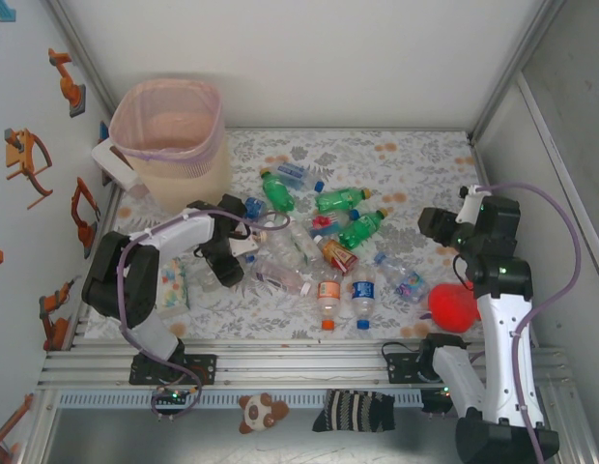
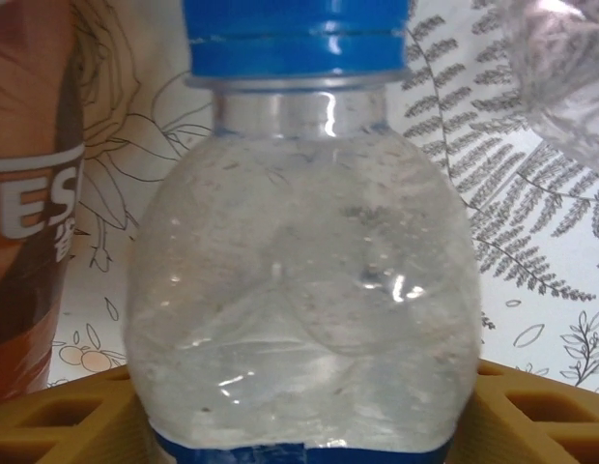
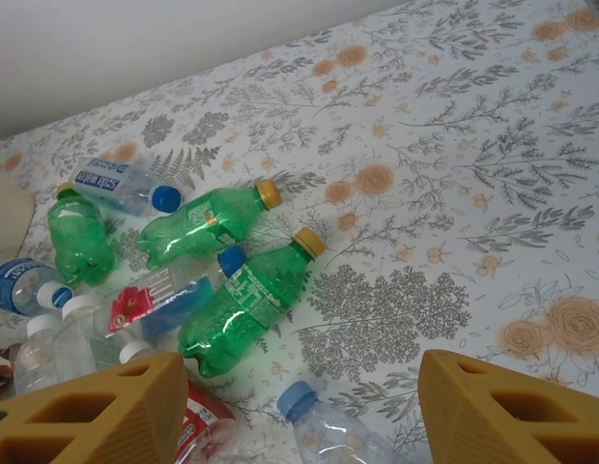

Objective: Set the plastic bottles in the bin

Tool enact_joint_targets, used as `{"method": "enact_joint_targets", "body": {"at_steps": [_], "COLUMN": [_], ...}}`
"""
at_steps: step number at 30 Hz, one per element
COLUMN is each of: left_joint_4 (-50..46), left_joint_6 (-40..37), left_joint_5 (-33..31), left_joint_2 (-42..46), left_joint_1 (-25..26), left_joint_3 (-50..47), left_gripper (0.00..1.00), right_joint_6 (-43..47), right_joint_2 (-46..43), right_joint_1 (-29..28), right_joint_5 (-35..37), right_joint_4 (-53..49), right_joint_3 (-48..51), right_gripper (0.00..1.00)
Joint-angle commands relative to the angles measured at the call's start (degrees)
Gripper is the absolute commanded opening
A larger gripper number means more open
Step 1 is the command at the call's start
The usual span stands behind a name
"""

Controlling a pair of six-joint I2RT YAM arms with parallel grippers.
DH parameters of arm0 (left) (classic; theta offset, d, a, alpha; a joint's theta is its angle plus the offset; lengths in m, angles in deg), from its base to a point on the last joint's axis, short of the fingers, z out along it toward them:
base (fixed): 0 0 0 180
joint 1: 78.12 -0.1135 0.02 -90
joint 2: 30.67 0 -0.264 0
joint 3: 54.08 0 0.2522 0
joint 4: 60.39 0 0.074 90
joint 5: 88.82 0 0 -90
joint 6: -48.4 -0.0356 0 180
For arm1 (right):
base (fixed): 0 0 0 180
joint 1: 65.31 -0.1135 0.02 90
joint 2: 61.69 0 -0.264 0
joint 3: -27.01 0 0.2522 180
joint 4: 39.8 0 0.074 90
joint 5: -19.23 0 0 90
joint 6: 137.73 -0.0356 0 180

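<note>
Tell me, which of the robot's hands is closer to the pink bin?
Left. The left hand is among the bottles just in front of the bin; the right hand is across the table, at its right side.

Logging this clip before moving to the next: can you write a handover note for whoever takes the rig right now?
Left gripper: jaws either side of a clear plastic bottle with a blue cap; firm grip unconfirmed.
Right gripper: jaws open, empty, above the floral table cover.
Bin: tall pale pink translucent wastebasket, far left corner; no bottle visible inside.
Done: nothing, as far as visible.
To do: bin this bottle, then the other plastic bottles, clear, green and brown, lying mid-table.
</note>
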Motion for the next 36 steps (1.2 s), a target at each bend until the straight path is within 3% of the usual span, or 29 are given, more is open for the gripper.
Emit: {"method": "enact_joint_targets", "body": {"at_steps": [1, 12, 24, 31, 36], "left_joint_4": [-1.3, -3.1, -3.9, 3.3, 9.2], "left_joint_6": [0.4, 1.0, 2.2, 5.8, 8.0], "left_joint_5": [1.6, 3.5, 5.9, 9.8, 10.5], "left_joint_2": [-0.6, 3.9, 18.4, 29.0, 32.0], "left_joint_1": [-0.4, -0.4, -0.8, -3.6, -5.9], "left_joint_3": [1.6, 2.1, 3.6, 7.0, 11.0], "left_gripper": [0.64, 0.57, 0.56, 0.55, 0.55], "right_joint_6": [1.0, 1.0, 0.7, 0.2, 0.0], "right_joint_2": [-1.4, -2.2, -2.4, -2.3, -2.2], "right_joint_1": [0.3, 0.3, 0.3, 0.3, 0.3], "right_joint_5": [0.9, 1.3, 1.3, 0.9, 0.8], "right_joint_4": [-1.2, -2.0, -1.9, -1.3, -1.0], "right_joint_3": [-2.0, -2.5, -2.4, -2.4, -2.5], "right_gripper": [0.64, 0.63, 0.64, 0.63, 0.63]}}
